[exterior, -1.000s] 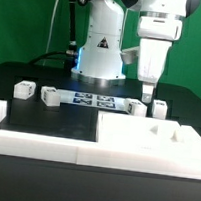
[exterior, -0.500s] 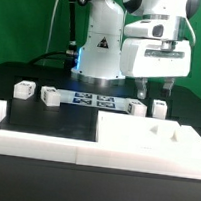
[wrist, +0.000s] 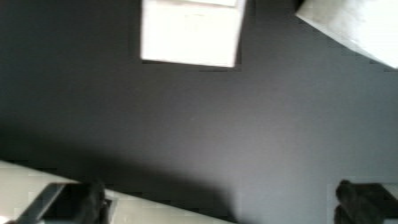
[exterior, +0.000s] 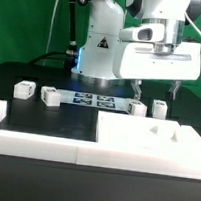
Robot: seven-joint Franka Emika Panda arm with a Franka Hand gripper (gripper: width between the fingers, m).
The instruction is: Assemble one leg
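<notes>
1. Four small white plastic rectangular blocks sit on the black table [exterior: 17, 108]. The one taken here as the leg [exterior: 159, 108] is at centre right of the exterior frame, farthest toward the exterior view's right.
2. The leg sits squat on the table with a dark patch at its upper edge. It is too small to tell its long axis or which way its tag face points.
3. A neighbouring block [exterior: 138, 108] stands just beside the leg on the exterior view's left, not touching it. A far block [exterior: 24, 89] and a tilted block [exterior: 51, 96] lie at centre left.
4. The white two-finger gripper [exterior: 156, 92] hangs above the pair with its jaws spread wide and holding nothing. Its dark fingers [exterior: 138, 89] are clear of the table. The leg lies below the gap, and the neighbouring block lies under the finger on the exterior view's left.
5. In the wrist view the gripper [wrist: 217, 200] shows two dark fingertips [wrist: 71, 203] well apart with bare table between them. A white block face [wrist: 191, 35] lies outside that gap; which block it is cannot be told.
6. The thin flat marker board [exterior: 93, 100] lies at mid-frame, and a big flat white square panel [exterior: 154, 144] fills the lower right.
</notes>
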